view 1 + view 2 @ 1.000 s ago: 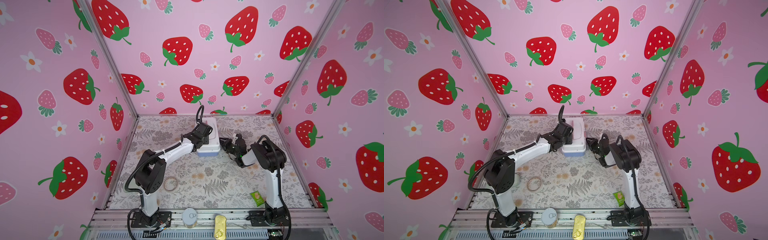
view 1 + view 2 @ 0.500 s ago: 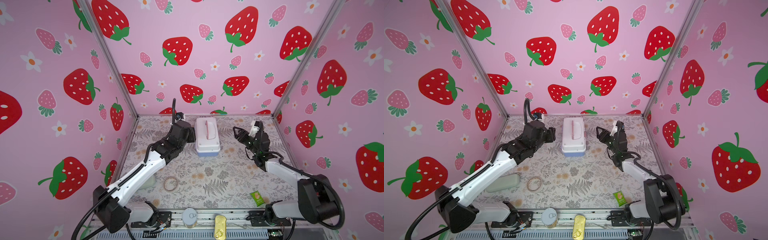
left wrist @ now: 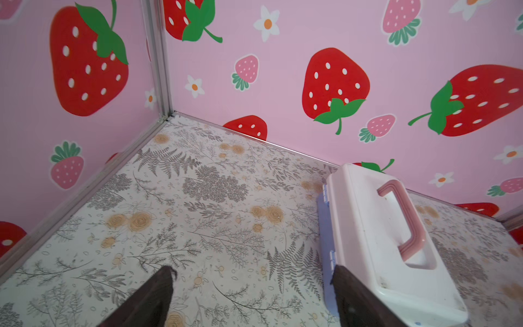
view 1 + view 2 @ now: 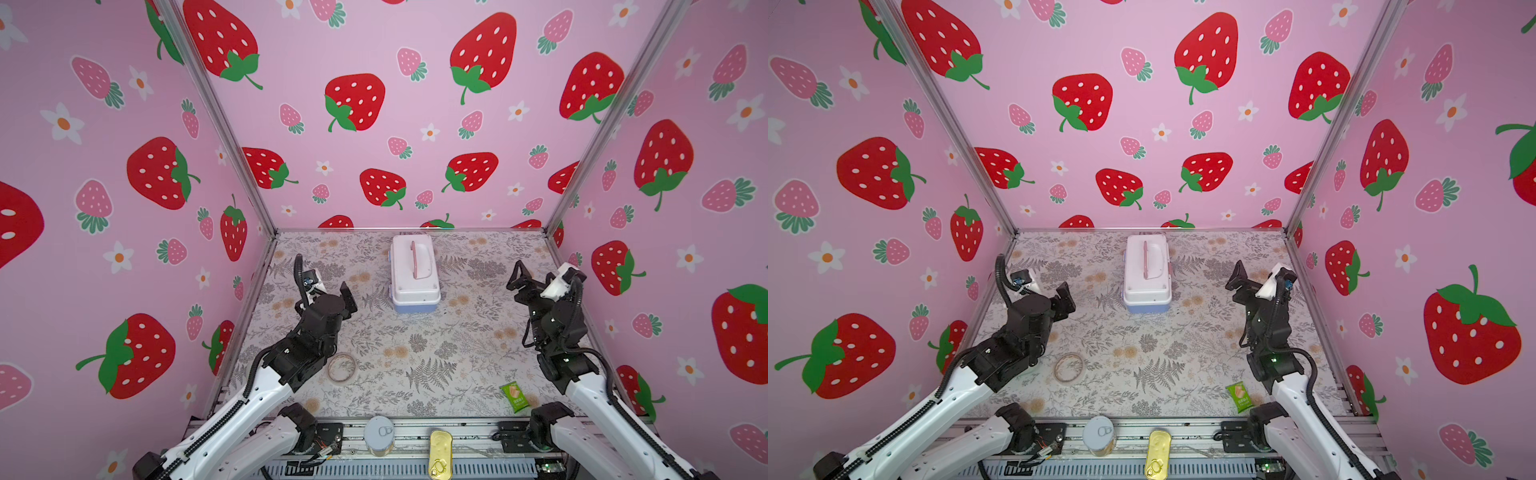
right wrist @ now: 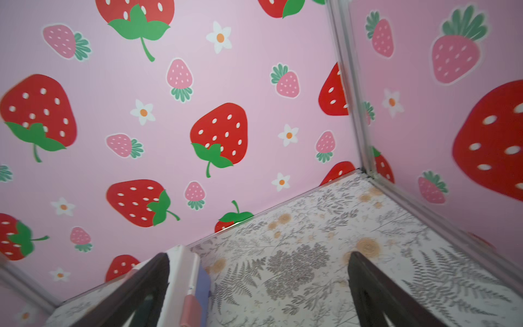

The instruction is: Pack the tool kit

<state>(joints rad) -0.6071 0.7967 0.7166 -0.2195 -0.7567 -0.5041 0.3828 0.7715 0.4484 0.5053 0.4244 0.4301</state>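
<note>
The tool kit (image 4: 413,270) (image 4: 1147,270) stands shut on the floral mat at the back middle, white lid on a light blue base, pink handle lying flat. My left gripper (image 4: 334,293) (image 4: 1052,293) hovers open to its front left, apart from it. My right gripper (image 4: 515,276) (image 4: 1235,279) hovers open to its right, also apart. In the left wrist view the tool kit (image 3: 382,240) lies beside one finger of the left gripper (image 3: 252,269). In the right wrist view the right gripper (image 5: 259,256) holds nothing, and the tool kit (image 5: 184,277) shows past one finger.
A thin ring (image 4: 341,367) lies on the mat by the left arm. A green packet (image 4: 515,397) sits front right. A round grey tin (image 4: 379,434) and a gold tin (image 4: 440,459) rest on the front rail. Pink strawberry walls enclose three sides.
Both grippers have let go of the tool kit, opened wide and pulled back, the left toward the front left, the right toward the right. The case stays shut in place.
</note>
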